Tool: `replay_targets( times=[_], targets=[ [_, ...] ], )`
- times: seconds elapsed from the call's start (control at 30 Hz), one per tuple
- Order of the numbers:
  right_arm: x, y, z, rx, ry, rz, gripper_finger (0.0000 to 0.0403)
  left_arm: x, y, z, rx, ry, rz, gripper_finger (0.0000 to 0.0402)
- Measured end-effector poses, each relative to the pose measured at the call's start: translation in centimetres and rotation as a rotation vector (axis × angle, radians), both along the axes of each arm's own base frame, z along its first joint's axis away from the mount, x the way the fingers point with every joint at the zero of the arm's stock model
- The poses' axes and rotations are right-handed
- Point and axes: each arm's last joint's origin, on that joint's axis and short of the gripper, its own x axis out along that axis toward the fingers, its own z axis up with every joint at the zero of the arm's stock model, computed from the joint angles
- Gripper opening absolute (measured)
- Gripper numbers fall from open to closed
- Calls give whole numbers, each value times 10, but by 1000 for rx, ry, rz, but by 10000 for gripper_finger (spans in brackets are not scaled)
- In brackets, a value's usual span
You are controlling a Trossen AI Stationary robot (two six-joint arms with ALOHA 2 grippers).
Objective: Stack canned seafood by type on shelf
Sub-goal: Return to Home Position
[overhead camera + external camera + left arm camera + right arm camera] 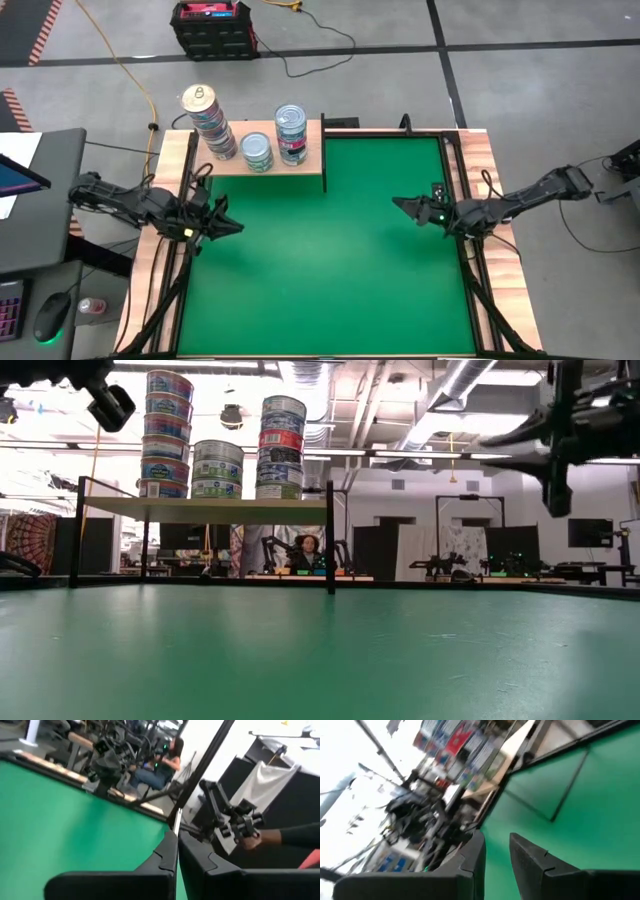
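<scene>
Three stacks of cans (pixel 257 150) stand on the shelf (pixel 308 160) at the far left corner of the green mat (pixel 330 270); the leftmost stack is the tallest. Left end effector (pixel 230 227) hovers over the mat's left edge, clenched and empty. Right end effector (pixel 403 206) hovers near the right edge, mostly closed, nothing held. Homing looks right: draw each arm back on its own side, well apart from the shelf, so the tall stack isn't nudged.
</scene>
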Motion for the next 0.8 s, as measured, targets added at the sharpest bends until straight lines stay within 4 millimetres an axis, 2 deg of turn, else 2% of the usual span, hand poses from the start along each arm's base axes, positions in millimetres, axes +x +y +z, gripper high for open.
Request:
replay_targets(
  times=[0.17, 0.3, 0.43, 0.53, 0.7, 0.8],
  targets=[
    [-2, -2, -5, 4, 23, -137, 113, -3, 1, -7, 23, 65, 5, 6],
    [-3, -6, -7, -42, 71, -218, 113, -5, 6, -15, 47, 142, 138, 6],
    [-2, -5, -13, -29, 111, -192, 113, -8, 12, -23, 84, 220, 313, 5],
    [-3, -4, -22, -66, 214, -153, 113, -9, 15, -26, 162, 249, 423, 6],
    [-5, -2, -32, -116, 336, -44, 113, -10, 16, -28, 306, 276, 443, 5],
    [-6, -1, -38, -121, 402, 24, 113, -9, 16, -28, 307, 272, 442, 6]
  ],
)
